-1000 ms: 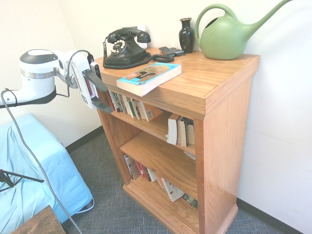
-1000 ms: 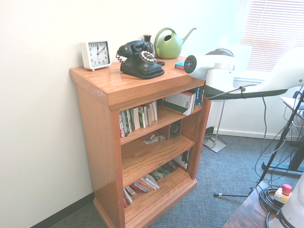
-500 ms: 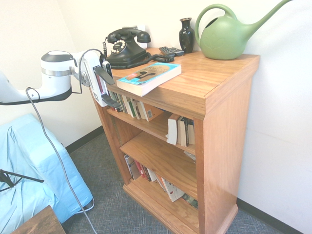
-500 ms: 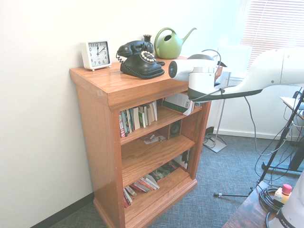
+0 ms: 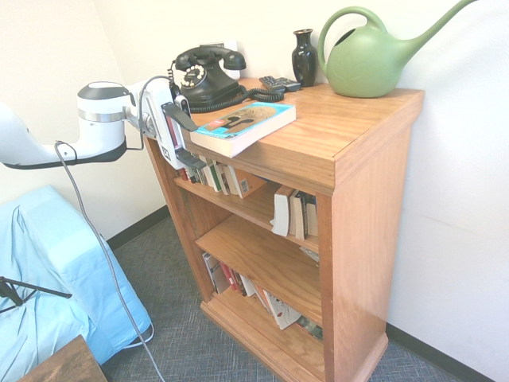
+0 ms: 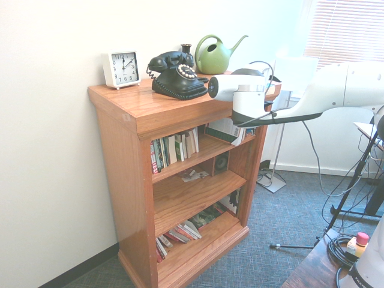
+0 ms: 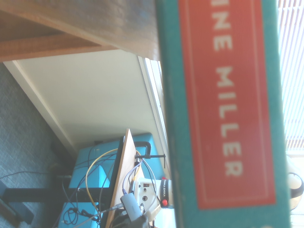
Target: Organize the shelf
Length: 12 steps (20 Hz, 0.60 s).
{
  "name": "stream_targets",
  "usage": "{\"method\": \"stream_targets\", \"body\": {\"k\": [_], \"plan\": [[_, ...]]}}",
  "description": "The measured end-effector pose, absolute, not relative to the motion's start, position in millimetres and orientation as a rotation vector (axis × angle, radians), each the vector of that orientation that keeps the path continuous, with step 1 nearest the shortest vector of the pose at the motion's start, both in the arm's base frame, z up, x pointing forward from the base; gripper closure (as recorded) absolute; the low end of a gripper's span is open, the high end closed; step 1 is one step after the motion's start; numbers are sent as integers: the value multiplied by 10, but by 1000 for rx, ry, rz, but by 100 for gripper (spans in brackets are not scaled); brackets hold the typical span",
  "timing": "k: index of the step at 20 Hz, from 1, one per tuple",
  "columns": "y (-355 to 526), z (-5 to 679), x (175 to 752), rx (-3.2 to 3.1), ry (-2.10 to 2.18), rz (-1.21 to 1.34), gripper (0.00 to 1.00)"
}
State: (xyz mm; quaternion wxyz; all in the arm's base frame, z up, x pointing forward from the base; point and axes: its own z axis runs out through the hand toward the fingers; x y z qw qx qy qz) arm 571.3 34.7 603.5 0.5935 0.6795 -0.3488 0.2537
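First exterior view, left to right. One light-blue draped block (image 5: 71, 274) fills the lower left. One white arm (image 5: 103, 127) enters at the left edge and ends in one gripper (image 5: 199, 146), left of centre in the upper half. Its two dark fingers stand wide apart, released, with nothing clenched between them. Their tips lie right beside the left end of one thick paperback (image 5: 242, 127); whether they touch it cannot be told. The paperback lies flat on the top board, its near end jutting past the front edge.

One black rotary telephone (image 5: 208, 79) sits behind, upper centre-left; then at least one remote control (image 5: 280, 83), one dark vase (image 5: 304, 58) and, upper right, one green watering can (image 5: 367, 60).

The task's shelf, one oak-coloured bookcase (image 5: 362, 239), takes the centre and right of the frame, with three open tiers. The upper tier bears two groups of books, one left (image 5: 215, 177), one right (image 5: 296, 213); the bottom tier bears one leaning row (image 5: 254, 293). Exact book counts are unclear.

Second exterior view: one square white clock (image 6: 121, 69) stands upright at upper left, on the top board, left of the telephone. One dark speaker (image 6: 221, 162) shows in the middle tier, near centre.

Wrist view: one teal spine with a red panel (image 7: 228, 104) stands right of centre, lettered "MILLER".
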Motion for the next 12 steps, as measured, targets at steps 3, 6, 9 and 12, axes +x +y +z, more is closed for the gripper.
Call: {"method": "stream_targets", "body": {"k": [3, 6, 9, 12], "plan": [[315, 6059, 5786, 1578, -810, 605, 0], [307, 6092, 5864, 1581, -816, 610, 0], [274, 6117, 5950, 1577, -820, 608, 0], [233, 6140, 6005, 1575, -824, 603, 0]]}}
